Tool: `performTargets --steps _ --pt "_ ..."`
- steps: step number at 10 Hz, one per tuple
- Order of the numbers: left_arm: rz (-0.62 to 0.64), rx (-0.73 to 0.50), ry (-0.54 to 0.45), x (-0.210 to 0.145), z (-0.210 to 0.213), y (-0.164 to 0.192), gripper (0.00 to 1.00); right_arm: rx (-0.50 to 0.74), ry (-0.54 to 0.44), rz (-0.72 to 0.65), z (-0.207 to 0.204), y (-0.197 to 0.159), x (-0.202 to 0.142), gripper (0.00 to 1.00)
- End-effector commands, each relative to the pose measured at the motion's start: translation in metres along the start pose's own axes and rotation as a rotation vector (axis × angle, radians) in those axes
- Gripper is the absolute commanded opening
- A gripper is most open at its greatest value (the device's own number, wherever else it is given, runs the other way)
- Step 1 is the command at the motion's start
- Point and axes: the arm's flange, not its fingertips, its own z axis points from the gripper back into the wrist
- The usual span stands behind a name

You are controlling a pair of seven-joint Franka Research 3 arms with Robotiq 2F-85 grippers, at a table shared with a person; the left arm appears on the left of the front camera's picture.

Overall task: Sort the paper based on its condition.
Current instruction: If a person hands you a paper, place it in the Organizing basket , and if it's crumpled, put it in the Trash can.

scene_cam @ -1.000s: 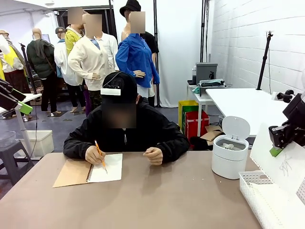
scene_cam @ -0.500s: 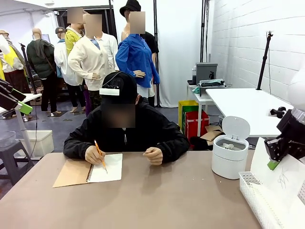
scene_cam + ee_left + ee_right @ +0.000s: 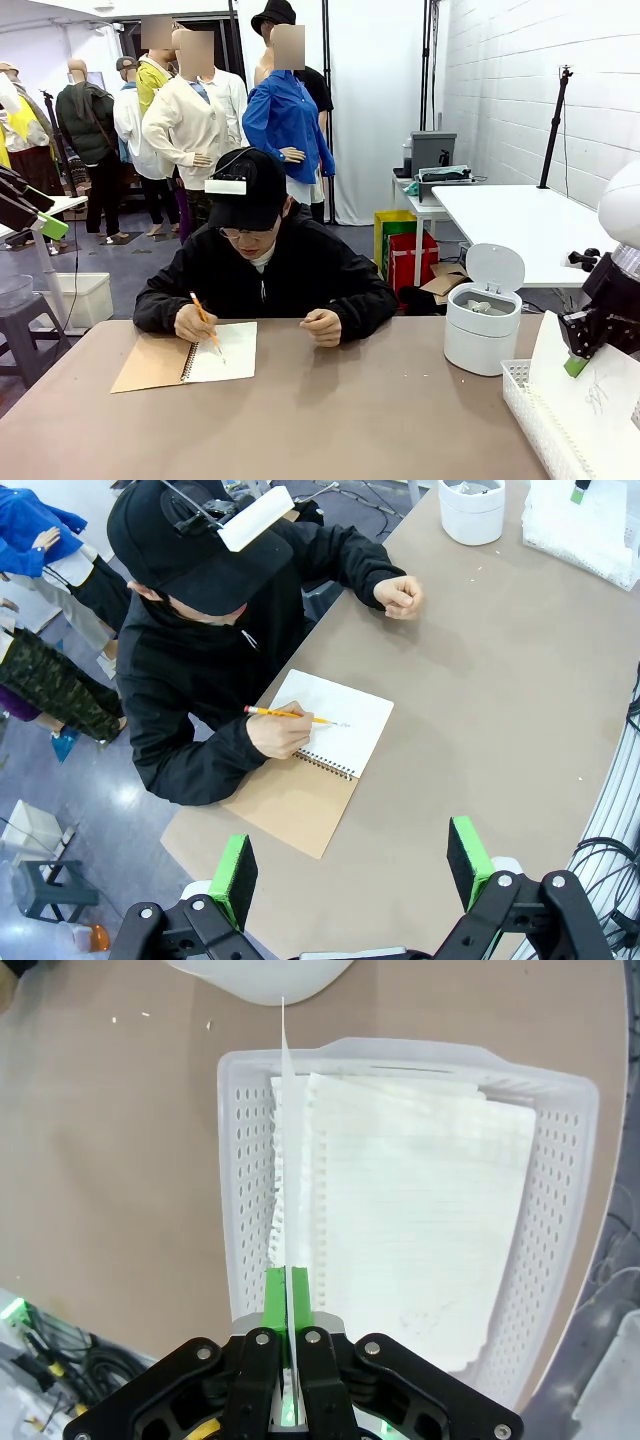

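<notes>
a flat sheet [image 3: 284, 1140] is pinched edge-on by the right gripper [image 3: 288, 1290] above the white basket [image 3: 240, 1160] (more sheets lie inside). the left gripper [image 3: 350, 865] is spread wide.

One sheet of paper [image 3: 284, 1140] pinched edge-on in the right gripper [image 3: 288, 1290]; several flat sheets [image 3: 410, 1220] stacked in the basket, exact count unclear; one white basket [image 3: 240, 1160]; one white lidded bin [image 3: 482, 325], lid up; one spiral notebook [image 3: 188, 356]; one pencil [image 3: 205, 322]; one person, two hands on the table; two grippers, the left gripper [image 3: 350, 865] too.
</notes>
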Motion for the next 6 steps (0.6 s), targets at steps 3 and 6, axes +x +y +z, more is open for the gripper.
performTargets --steps 3,6 --pt "0.002 0.009 -0.004 0.0 0.0 0.001 1.0 0.102 -0.013 -0.06 -0.039 -0.014 -0.05 0.0" --pt "0.002 0.009 -0.004 0.0 0.0 0.001 1.0 0.099 0.017 -0.073 -0.062 -0.022 -0.061 0.0"
